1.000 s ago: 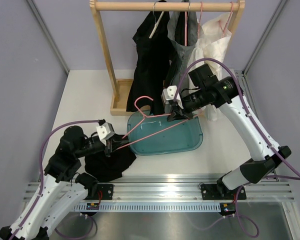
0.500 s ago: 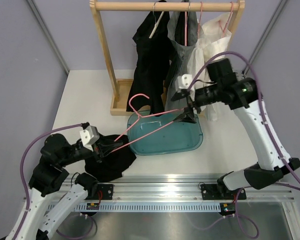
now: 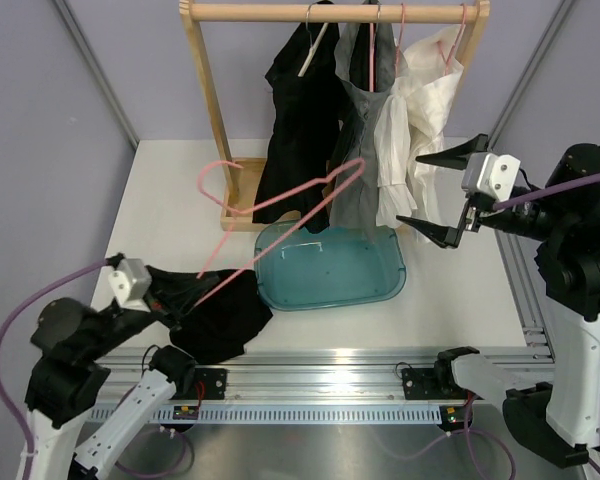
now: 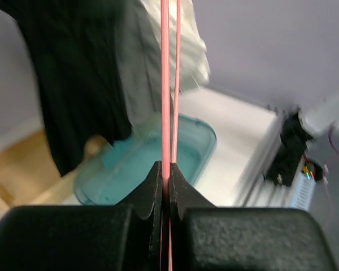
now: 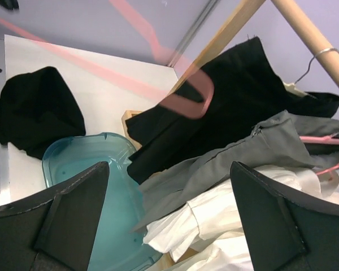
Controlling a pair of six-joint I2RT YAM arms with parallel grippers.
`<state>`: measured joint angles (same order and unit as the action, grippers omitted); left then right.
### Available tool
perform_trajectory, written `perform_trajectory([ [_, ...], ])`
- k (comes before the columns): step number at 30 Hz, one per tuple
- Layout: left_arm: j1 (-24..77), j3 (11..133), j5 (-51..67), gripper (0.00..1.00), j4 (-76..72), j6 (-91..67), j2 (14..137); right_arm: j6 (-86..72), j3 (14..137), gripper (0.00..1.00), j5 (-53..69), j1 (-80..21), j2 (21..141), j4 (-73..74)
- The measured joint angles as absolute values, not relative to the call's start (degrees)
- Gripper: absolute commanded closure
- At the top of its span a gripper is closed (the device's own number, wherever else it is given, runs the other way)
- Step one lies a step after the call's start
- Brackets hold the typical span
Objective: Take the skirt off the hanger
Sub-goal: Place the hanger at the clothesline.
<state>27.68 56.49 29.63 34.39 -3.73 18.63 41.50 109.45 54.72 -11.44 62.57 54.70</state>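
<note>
A bare pink wire hanger (image 3: 280,229) slants up from the table's front left toward the rack, and my left gripper (image 3: 173,304) is shut on its lower end. In the left wrist view the pink hanger wire (image 4: 165,84) runs straight up out of my left gripper (image 4: 165,172), pinched between the closed jaws. The grey skirt (image 3: 358,190) hangs on the rack from another pink hanger, between a black and a white garment. My right gripper (image 3: 408,190) is open and holds nothing, to the right of the skirt (image 5: 243,155). Between the spread jaws of my right gripper (image 5: 169,169) show hanging clothes and the teal tub.
A teal tub (image 3: 330,270) sits mid-table below the rack. A black cloth (image 3: 220,320) lies crumpled under the left gripper. The wooden rack (image 3: 210,110) with a black garment (image 3: 305,120) and a white garment (image 3: 420,100) fills the back. A metal rail runs along the near edge.
My right gripper let go of the hanger, opened wide and drew back to the right. The left arm pulled back left, and the hanger swung up toward the rack.
</note>
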Motion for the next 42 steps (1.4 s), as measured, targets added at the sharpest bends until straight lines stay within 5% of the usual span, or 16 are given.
perform_trajectory([
  [16,28.0,74.1,-5.6,1.0,30.8,-9.3,29.7,29.2,84.0,0.04,53.0,-7.1,55.5,43.1],
  [42,26.8,90.2,-17.0,1.0,30.9,-0.2,72.4,20.6,65.1,0.04,55.2,-3.0,47.6,32.2],
])
